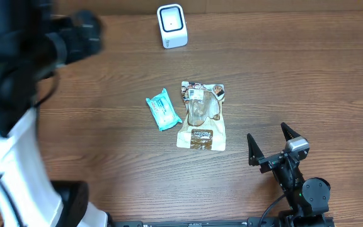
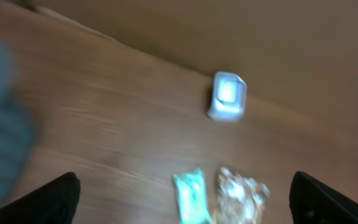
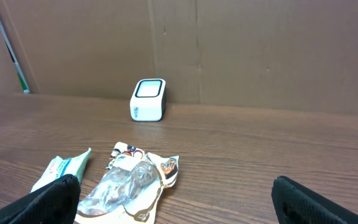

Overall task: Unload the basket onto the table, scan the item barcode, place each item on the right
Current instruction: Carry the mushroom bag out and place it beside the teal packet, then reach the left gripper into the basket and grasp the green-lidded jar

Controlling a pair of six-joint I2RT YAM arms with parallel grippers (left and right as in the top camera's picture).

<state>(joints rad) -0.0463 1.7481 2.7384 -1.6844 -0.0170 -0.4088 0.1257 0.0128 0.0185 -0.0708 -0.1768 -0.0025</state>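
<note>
- Left hand: fingers wide apart, empty, held high at the left of the bench, well apart from the goods.
- Teal packet: flat, mid-bench, slightly slanted.
- Scanner: stands at the far edge.
- Snack pouch: flat, just right of the packet, long axis running roughly toward the scanner.
- Right hand: fingers spread, empty, near the pouch's lower right. Judged the nearer hand for either item.

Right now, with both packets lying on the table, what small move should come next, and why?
Likely keep the right hand still while the left hand draws back toward the near left: it is open, empty and clear of the goods, and the bag lies flat on the table, apart from the scanner.
</note>
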